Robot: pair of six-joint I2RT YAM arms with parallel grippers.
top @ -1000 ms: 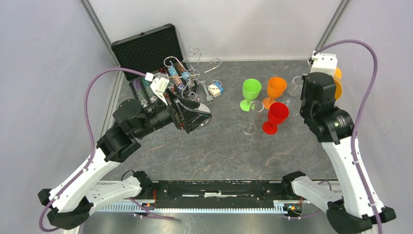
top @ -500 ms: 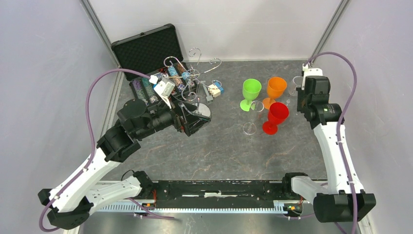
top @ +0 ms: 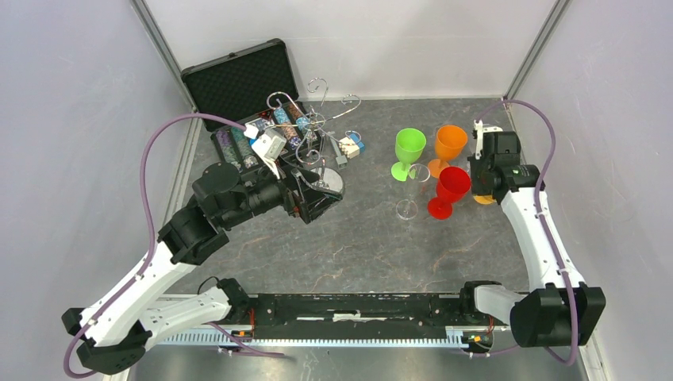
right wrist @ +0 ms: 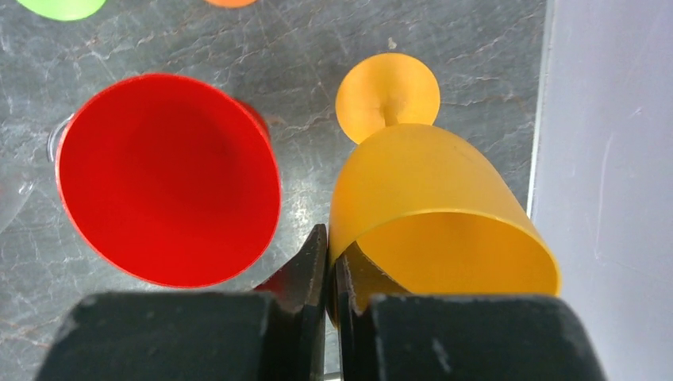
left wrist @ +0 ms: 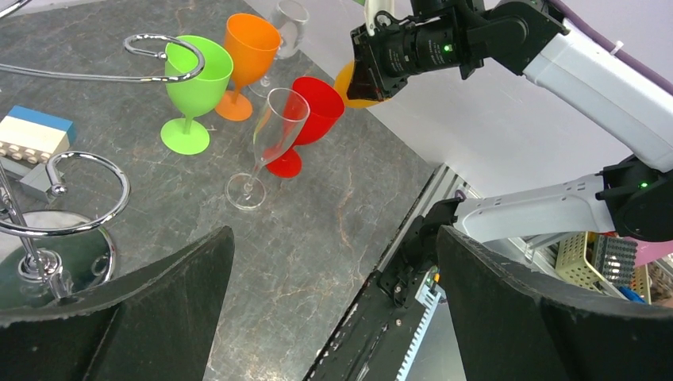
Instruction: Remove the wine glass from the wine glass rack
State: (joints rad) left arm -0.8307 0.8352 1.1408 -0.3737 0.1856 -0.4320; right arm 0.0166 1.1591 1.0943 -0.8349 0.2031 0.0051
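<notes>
Amber wine glass, one: rim clenched in my right pincer, foot downward beside the red glass, seemingly for setting down.

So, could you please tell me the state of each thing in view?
left gripper: open.
yellow glass: gripped by its rim.
right gripper: shut on the yellow glass's rim.
wine glass rack: upright, visible hooks bare.
green glass: upright.
orange glass: upright.
red glass: upright.
clear flute: upright.
far clear glass: upright.
black case: lid open.
</notes>
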